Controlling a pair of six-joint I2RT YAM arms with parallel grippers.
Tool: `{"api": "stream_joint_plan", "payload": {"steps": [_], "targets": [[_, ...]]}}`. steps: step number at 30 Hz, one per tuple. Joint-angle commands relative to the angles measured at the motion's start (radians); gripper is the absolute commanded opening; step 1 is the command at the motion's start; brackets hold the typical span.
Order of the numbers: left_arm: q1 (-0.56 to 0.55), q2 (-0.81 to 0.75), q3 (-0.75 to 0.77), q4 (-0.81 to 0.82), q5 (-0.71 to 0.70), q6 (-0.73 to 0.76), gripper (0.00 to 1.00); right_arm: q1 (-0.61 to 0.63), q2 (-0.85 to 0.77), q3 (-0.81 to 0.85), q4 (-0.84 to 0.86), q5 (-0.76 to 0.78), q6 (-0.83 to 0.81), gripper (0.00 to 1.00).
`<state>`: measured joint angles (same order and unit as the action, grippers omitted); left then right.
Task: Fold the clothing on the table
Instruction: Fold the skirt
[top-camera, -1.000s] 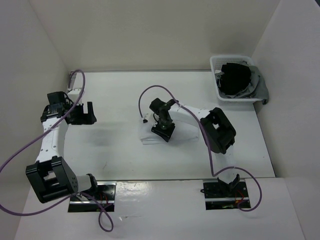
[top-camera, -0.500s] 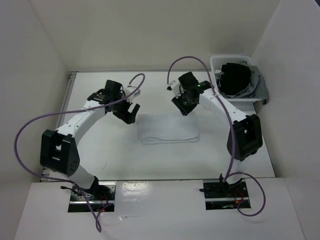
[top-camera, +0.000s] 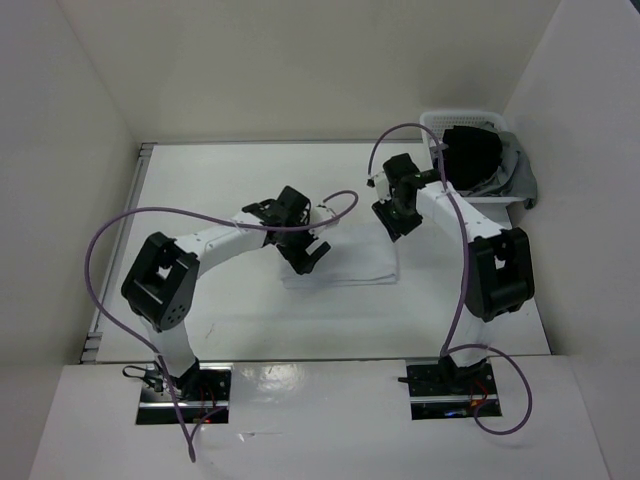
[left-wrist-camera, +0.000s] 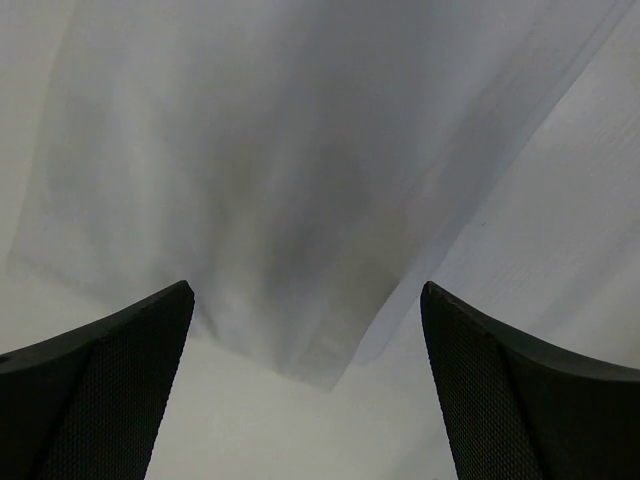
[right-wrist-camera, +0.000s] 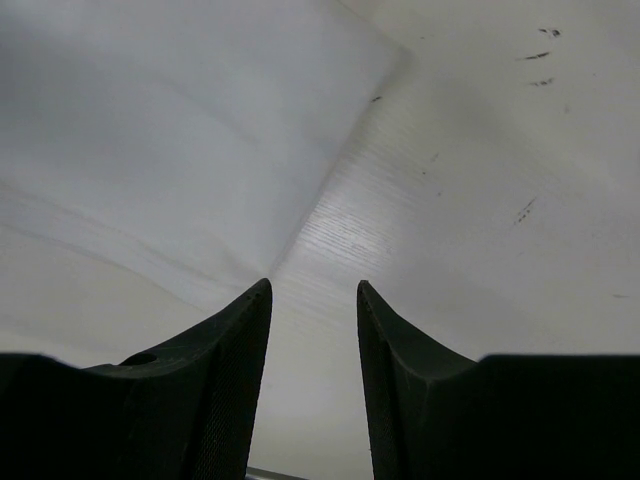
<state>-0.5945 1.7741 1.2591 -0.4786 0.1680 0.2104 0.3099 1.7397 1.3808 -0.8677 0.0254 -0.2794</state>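
Left fingers (left-wrist-camera: 100, 400) spread wide and right fingers (right-wrist-camera: 205, 400) narrowly parted, both angled downward.

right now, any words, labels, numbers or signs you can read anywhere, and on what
None can be read in any view.
The clothing is plain white, and the table and the basket show no print.
The small dark marks on the table look like scuffs, not writing.

white clothing (top-camera: 350, 263), apparently folded, on table (top-camera: 210, 185)

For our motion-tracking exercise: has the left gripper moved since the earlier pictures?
Yes. The left gripper has swung away from the table's left rail and now hangs over the cloth's left end.
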Motion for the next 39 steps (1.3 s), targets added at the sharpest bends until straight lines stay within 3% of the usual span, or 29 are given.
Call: {"api": "stream_joint_plan", "payload": {"steps": [1,11,18,25,34,39], "targets": [[-0.042,0.042,0.043,0.078,-0.022,0.014,1.0,-0.025,-0.036,-0.002,0.013,0.033,0.029,0.45],[-0.062,0.191,0.109,0.164,-0.032,-0.015,1.0,-0.12,-0.035,-0.002,0.022,0.011,0.039,0.45],[-0.062,0.232,0.21,0.132,0.004,-0.025,1.0,-0.14,-0.035,-0.002,0.022,0.011,0.039,0.45],[-0.051,0.262,0.158,0.156,0.013,-0.097,1.0,-0.14,-0.008,0.027,0.022,0.011,0.039,0.45],[-0.013,0.252,0.091,0.193,-0.085,-0.183,1.0,-0.14,0.058,0.101,-0.005,0.011,0.039,0.45],[0.047,0.275,0.121,0.17,-0.094,-0.23,1.0,-0.14,0.078,0.135,-0.014,0.021,0.039,0.46]]}}
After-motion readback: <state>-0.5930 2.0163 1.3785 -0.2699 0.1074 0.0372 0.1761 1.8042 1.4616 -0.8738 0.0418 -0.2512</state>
